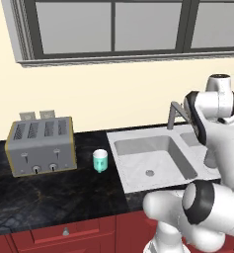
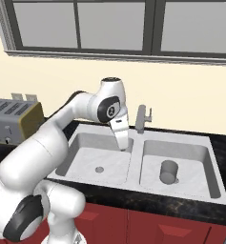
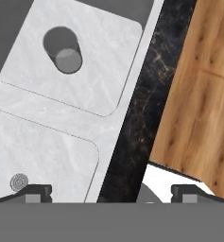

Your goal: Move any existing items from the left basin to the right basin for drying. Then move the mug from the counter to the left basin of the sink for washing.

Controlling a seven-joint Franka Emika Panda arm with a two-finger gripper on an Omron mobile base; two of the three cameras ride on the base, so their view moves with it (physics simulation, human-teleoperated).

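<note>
red cabinets (image 1: 64, 232) along the front, under the black stone surface (image 1: 49, 192), glossy with faint veining

white arm: rises from the base and reaches over the sink (image 2: 133, 190); the jaws (image 2: 122, 141) hang above the left basin (image 2: 86, 159) near the divider, with nothing between them. in the hand view the two dark fingertips (image 3: 35, 191) stand well apart, so the jaws read as spread and empty

left basin: narrower, round drain (image 2: 99, 169) on its floor, no item in it

right basin (image 2: 200, 157): wider; the grey cup (image 2: 169, 171) stands upright on its floor, toward the front. judged: the first part of the task looks done

mug (image 1: 100, 160): teal lower body, white upper band, upright on the surface between the toaster (image 1: 39, 147) and the sink's left edge, just beside the sink rim, well apart from the jaws. judged: the mug step is not yet begun

faucet (image 2: 142, 118): grey, angular, at the middle back of the sink, close behind the hand

window (image 2: 114, 24) and cream wall at the rear

risks, as judgement:
- the hand must swing from the sink to the mug; the faucet sits near the wrist and a wide swing could strike it
- mug is small and stands near the toaster; a sideways approach could knock it over or push it against the toaster
- a shallow pinch on the rim may let it slip while it is carried over the sink edge
- a release from too high may tip it in the basin
</note>
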